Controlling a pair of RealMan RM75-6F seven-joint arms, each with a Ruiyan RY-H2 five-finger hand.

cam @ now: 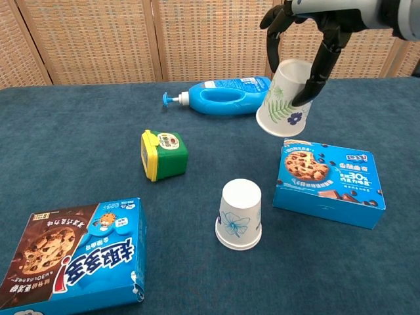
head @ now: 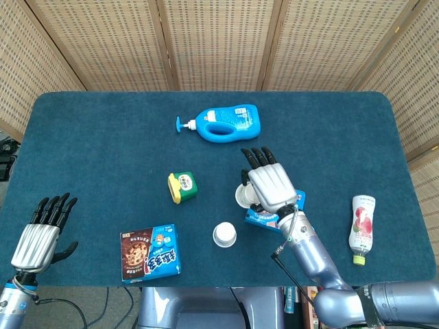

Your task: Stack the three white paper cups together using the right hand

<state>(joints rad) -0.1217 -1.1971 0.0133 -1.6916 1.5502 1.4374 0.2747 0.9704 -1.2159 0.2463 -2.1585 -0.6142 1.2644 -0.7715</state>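
One cup (cam: 285, 100) half hidden by right hand (head: 271, 186) fingers (cam: 319, 62).

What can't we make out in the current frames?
- Third white paper cup: not visible in either view; whether one is nested in the held white paper cup can't be told.
- Right hand in chest view: cut off by the top edge.
- Held cup in head view: mostly hidden under the hand.
- Upside-down white paper cup: interior unseen.

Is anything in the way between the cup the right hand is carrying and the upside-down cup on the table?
Nothing visible does. The right hand holds the leaf-print cup in the air, tilted, mouth down. The upside-down cup stands uncovered, with bare cloth around it. The blue cookie box lies beside it, to the right, not across the path.
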